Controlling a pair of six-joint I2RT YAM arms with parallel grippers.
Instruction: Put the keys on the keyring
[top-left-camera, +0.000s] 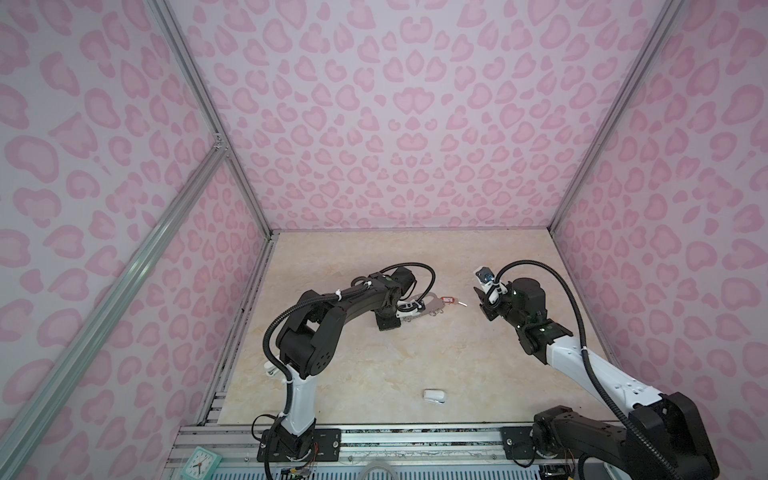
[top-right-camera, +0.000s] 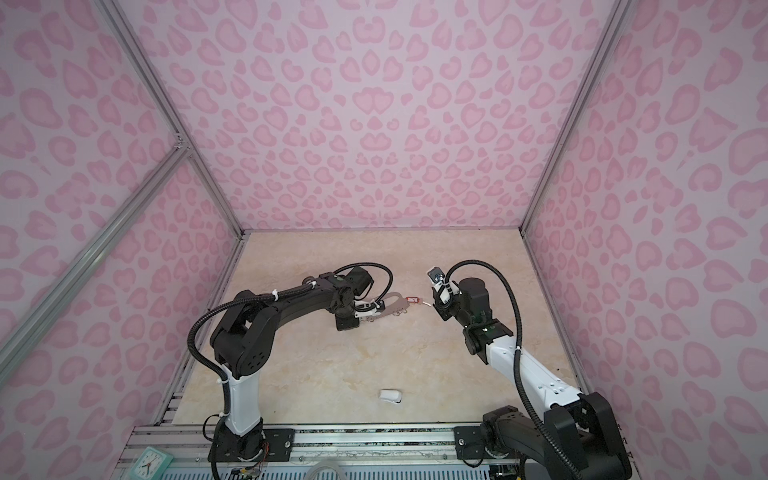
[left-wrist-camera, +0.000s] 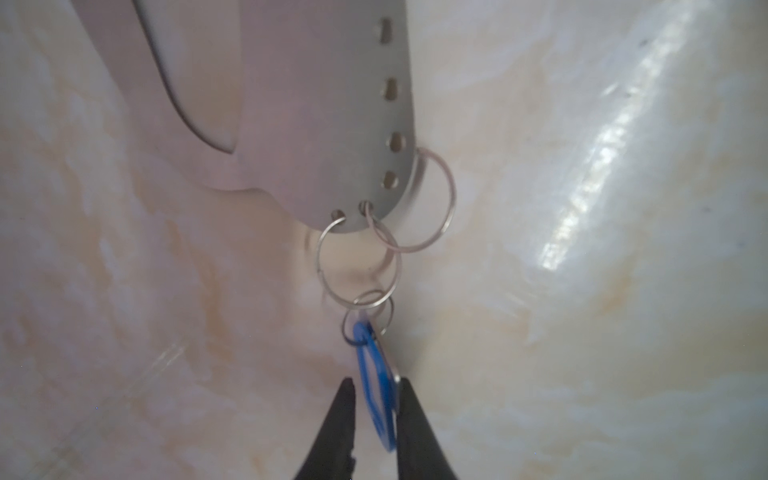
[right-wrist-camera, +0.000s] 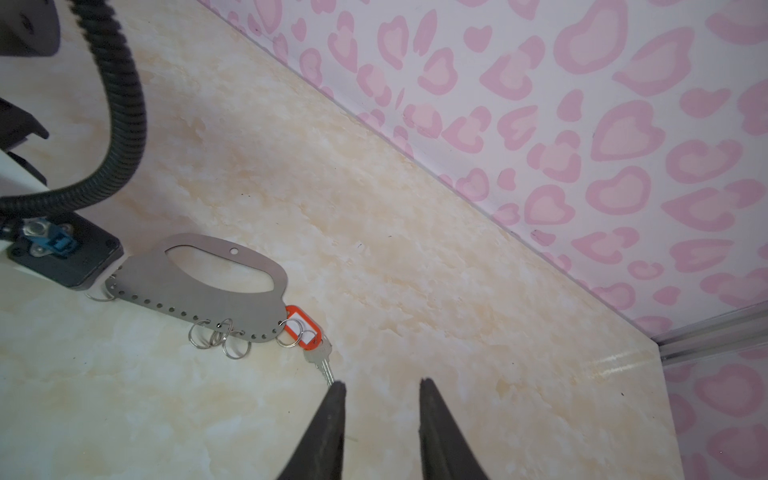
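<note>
- The left gripper (left-wrist-camera: 376, 384) sits low at the keyring (left-wrist-camera: 316, 124), at the end away from the orange tag. Its jaws are slightly parted around the blue tag (left-wrist-camera: 372, 370). The tag is blurred, so I cannot tell whether the pads pinch it or only flank it.
- The blue tag's small ring appears threaded onto one of the keyring's wire rings (left-wrist-camera: 357, 266). The close hold likely serves to steady it there while it settles.
- In both top views the left arm reaches forward with its elbow raised and its wrist bent down over that end of the keyring.
- The keyring lies flat on the table (right-wrist-camera: 374, 187), its cut-out handle facing the back wall and its rings on the nearer edge.
- The orange tag (right-wrist-camera: 303, 328) and its key (right-wrist-camera: 320, 357) lie touching the keyring's other end, seemingly linked through the last ring.
- The right gripper (right-wrist-camera: 382, 384) is open and empty, just beyond that key's blade tip. Its arm is angled down toward the keyring, probably waiting clear.
</note>
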